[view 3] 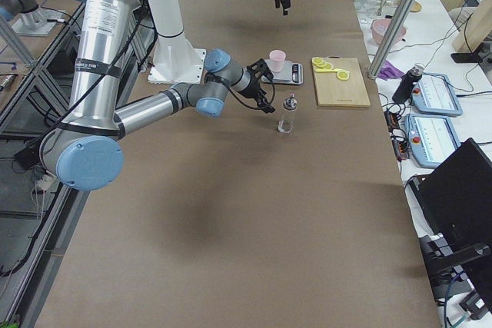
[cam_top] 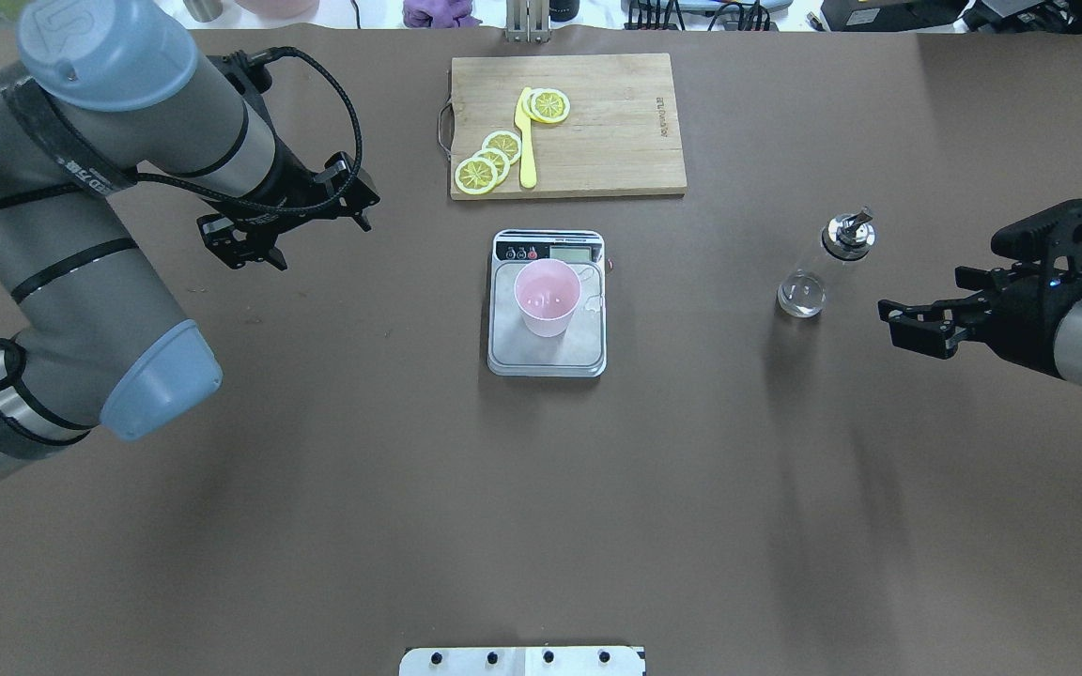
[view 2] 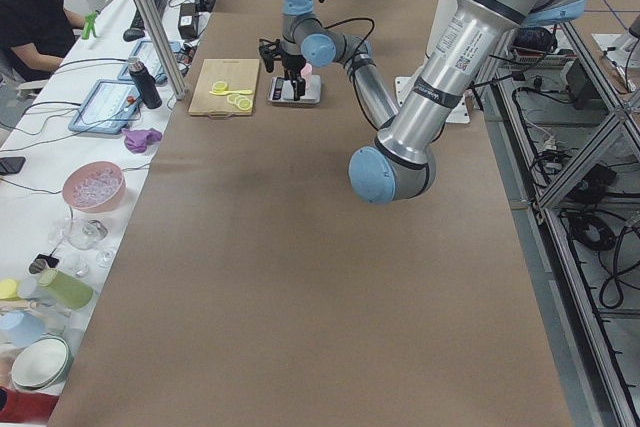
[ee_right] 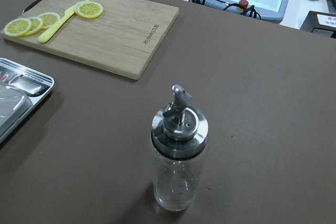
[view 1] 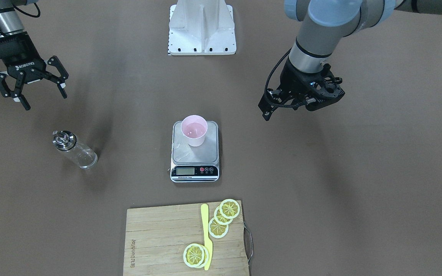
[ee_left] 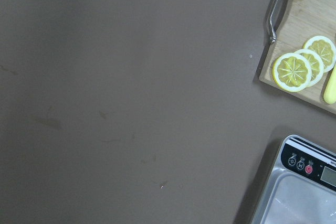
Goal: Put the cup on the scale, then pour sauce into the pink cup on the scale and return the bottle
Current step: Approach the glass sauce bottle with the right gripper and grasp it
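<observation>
**A robotics lab, not a kitchen**

I stand on a white pedestal [view 1: 202, 28] at a brown-covered table [cam_top: 541, 488], fenced by aluminium framing [view 2: 570, 157]. An operator [view 2: 35, 12] sits at a side bench [view 2: 40, 172] with control tablets [view 3: 434, 94] and loose cables [view 2: 600, 247].

brown matte table [cam_top: 541, 526], even light, soft shadows. white side bench [view 2: 40, 152] along one edge: tablets [view 2: 105, 105], pink bowl [view 2: 93, 187], seated person [view 2: 30, 7]. aluminium frame post [view 2: 152, 22] beside it. tiled floor [view 2: 600, 387] beyond.

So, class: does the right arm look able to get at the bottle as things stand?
Probably yes: the right gripper hangs open beside the upright bottle, with only bare table between them and nothing in the way.
</observation>
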`<move>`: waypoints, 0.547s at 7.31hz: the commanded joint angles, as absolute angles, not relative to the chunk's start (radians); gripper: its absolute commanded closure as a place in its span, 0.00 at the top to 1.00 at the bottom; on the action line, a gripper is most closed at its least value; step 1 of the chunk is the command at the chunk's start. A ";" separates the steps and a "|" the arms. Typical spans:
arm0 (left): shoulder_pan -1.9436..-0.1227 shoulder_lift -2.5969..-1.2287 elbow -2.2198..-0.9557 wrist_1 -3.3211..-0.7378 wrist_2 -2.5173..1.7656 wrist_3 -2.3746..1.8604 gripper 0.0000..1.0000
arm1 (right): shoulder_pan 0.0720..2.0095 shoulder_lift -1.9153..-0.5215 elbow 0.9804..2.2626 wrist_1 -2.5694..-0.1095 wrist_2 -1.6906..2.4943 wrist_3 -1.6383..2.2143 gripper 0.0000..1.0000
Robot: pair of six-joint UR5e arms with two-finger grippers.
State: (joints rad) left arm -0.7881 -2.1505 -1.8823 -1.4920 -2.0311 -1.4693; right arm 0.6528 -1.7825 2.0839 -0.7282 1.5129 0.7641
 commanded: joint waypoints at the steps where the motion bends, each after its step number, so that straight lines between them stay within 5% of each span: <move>1: -0.787 -2.143 -1.882 -1.493 -2.031 -1.468 0.99 | 0.591 -1.773 1.903 -0.497 1.368 0.765 0.98; 4: -0.785 -2.141 -1.879 -1.494 -2.031 -1.468 0.99 | 0.516 -1.720 1.801 -0.399 1.215 0.772 0.98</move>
State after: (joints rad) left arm -0.7857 -2.1423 -1.8804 -1.4929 -2.0310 -1.4681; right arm 0.5479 -1.7306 1.8233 -0.4203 1.2677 0.7683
